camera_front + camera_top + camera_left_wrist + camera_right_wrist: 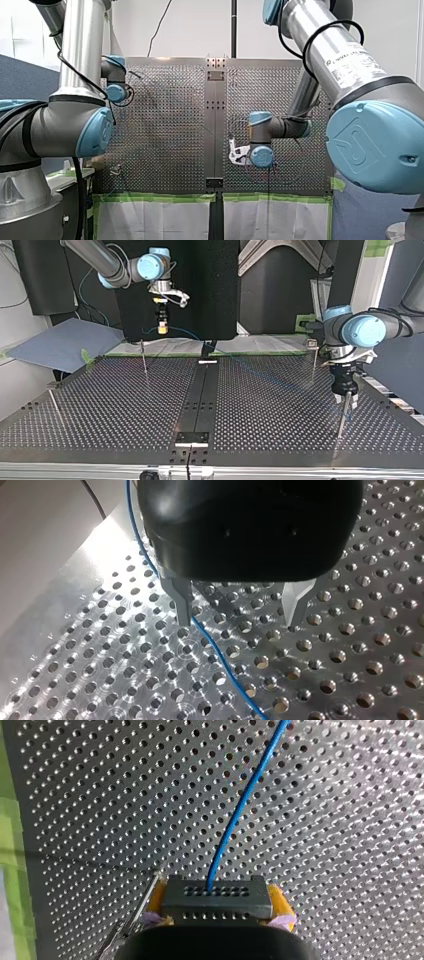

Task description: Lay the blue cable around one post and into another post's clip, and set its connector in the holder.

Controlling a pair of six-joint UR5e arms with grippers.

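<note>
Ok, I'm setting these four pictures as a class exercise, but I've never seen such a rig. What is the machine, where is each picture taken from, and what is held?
These are two robot arms reaching over a metal table full of holes. One picture looks from behind the arms, one from across the table facing them, and two come from cameras on the wrists. Thin posts stand on the table. My right gripper, with yellow pads, is shut on a black connector. A blue cable runs from it over the table to my left gripper, whose metal fingers stand open with the cable passing close by one of them.
</note>
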